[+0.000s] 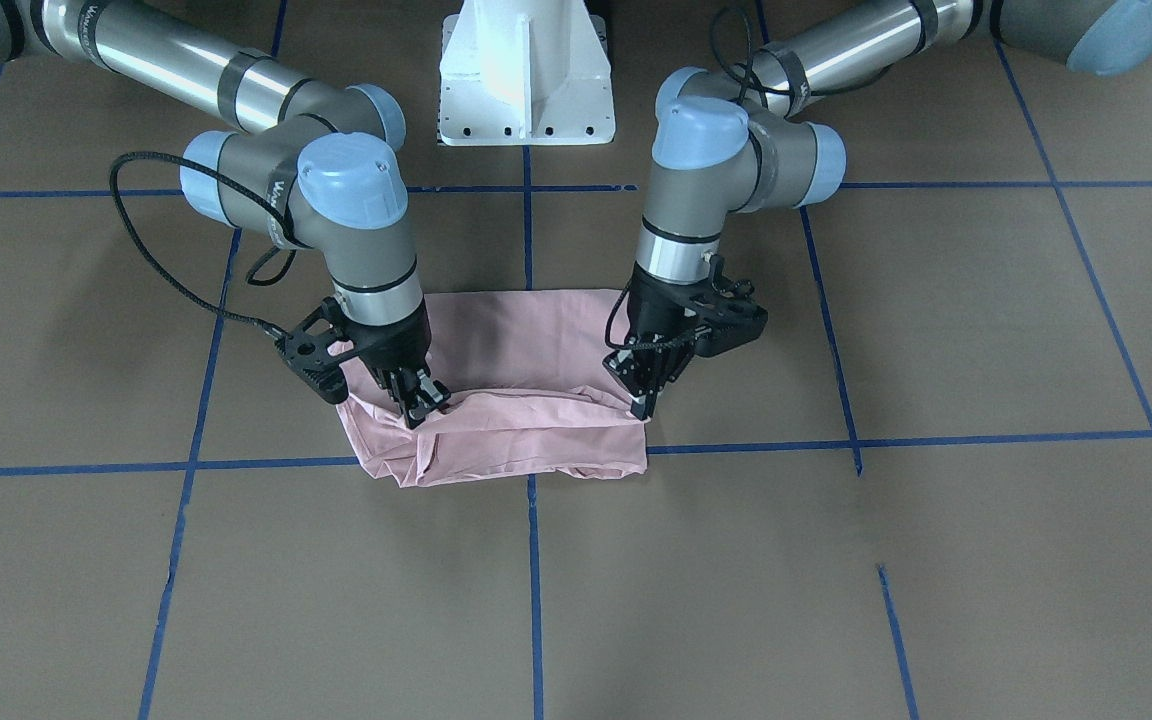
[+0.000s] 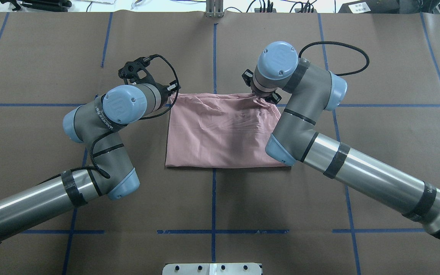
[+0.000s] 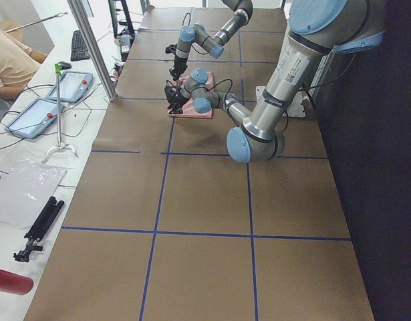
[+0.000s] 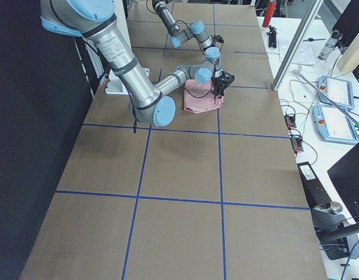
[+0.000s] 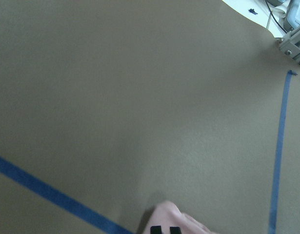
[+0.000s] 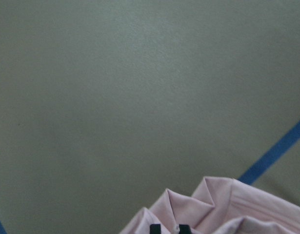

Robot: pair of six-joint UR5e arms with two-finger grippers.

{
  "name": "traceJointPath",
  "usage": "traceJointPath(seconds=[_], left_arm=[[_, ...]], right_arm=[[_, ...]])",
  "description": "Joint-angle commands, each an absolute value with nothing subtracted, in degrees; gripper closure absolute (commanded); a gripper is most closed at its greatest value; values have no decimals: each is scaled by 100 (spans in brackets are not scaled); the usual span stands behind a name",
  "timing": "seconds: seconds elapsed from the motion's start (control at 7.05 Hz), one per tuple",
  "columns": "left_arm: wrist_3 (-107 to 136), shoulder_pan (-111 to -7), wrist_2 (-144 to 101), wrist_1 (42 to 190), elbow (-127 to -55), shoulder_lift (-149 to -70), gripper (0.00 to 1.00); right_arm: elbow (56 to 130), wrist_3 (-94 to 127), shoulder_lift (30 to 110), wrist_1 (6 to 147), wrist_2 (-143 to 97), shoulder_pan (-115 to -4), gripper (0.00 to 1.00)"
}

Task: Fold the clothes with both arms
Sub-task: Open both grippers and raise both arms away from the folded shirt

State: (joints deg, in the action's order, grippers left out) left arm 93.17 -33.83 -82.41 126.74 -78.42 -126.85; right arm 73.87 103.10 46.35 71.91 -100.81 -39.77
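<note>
The pale pink T-shirt (image 1: 526, 340) lies folded into a rough rectangle at the table's middle, with no print showing (image 2: 220, 133). Its far edge, away from the robot's base, is bunched into a raised fold. My left gripper (image 1: 644, 402) is just opening on that fold at one corner. My right gripper (image 1: 424, 405) is just opening on it at the other corner. In the overhead view the wrists only partly hide the grippers. The left wrist view shows pink cloth (image 5: 181, 222) around the fingertips (image 5: 155, 229). The right wrist view shows creased cloth (image 6: 213, 204) at its fingertips (image 6: 184, 228).
The white pedestal base (image 1: 526, 75) stands behind the shirt. Blue tape lines (image 1: 534, 560) cross the brown table cover. A side bench with tablets (image 3: 68, 85), tools and a seated person's arm (image 3: 11, 60) runs along the table's far edge.
</note>
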Motion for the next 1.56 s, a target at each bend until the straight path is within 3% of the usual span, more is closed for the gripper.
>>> traceJointPath(seconds=[0.0, 0.14, 0.28, 0.57, 0.71, 0.99, 1.42], left_arm=[[9167, -3410, -8209, 12911, -7918, -12604, 37], [9123, -3480, -8235, 12911, -8119, -12543, 37], [8784, -3689, -8592, 12920, -8426, -12298, 37], [6245, -4740, -10196, 13165, -8813, -11257, 33], [4674, -5442, -11022, 13157, -9198, -10484, 0], [2595, -6970, -12072, 13026, -9518, -9408, 0], [-942, -8856, -12837, 11439, -9456, -9159, 0]], right_arm=[[7251, 10012, 4587, 7040, -10729, -4358, 0], [7434, 9863, 4657, 7023, -10992, -4525, 0], [8106, 9566, 5293, 7005, -11430, -4744, 0], [8629, 8486, 6174, 7005, -12326, -5568, 0], [8735, 7394, 6596, 7040, -12723, -6207, 0], [8675, 4524, 7370, 7302, -13401, -7474, 0], [8692, 211, 7988, 8877, -13316, -9098, 0]])
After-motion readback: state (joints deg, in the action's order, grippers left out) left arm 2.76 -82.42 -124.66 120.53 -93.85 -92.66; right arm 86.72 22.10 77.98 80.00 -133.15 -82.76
